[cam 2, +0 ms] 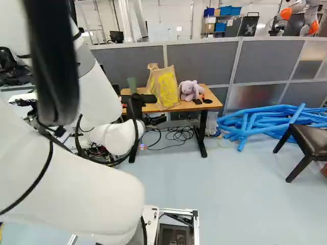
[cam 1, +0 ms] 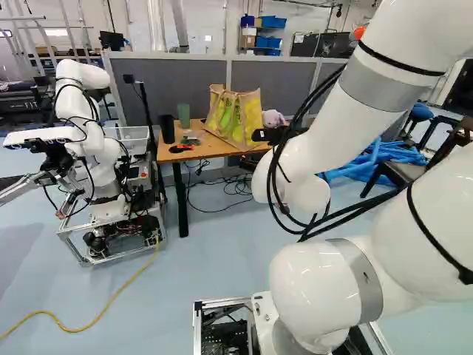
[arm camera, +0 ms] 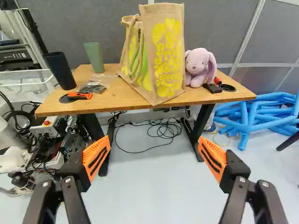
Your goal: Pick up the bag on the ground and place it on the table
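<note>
The jute bag (cam 1: 240, 118) with yellow print stands upright on the wooden table (cam 1: 194, 154). Seen in the right base view, the bag (cam 2: 165, 89) is beside a plush rabbit, and my black gripper (cam 2: 144, 99) shows in front of the table, its fingertips hard to make out. In the wrist view my gripper (arm camera: 154, 158) is open, its orange pads wide apart with nothing between them. Ahead of it and apart from it, the bag (arm camera: 164, 60) reaches to the table's front edge, handles hanging on one side.
A plush rabbit (arm camera: 198, 66), green cup (arm camera: 95, 57), dark cup (arm camera: 60, 71) and orange-handled tool (arm camera: 79, 95) share the tabletop. Cables (arm camera: 161, 130) lie beneath. Another robot (cam 1: 92, 148) stands beside the table; blue tubes (cam 2: 265, 121) and a dark chair (cam 2: 306, 143) are opposite.
</note>
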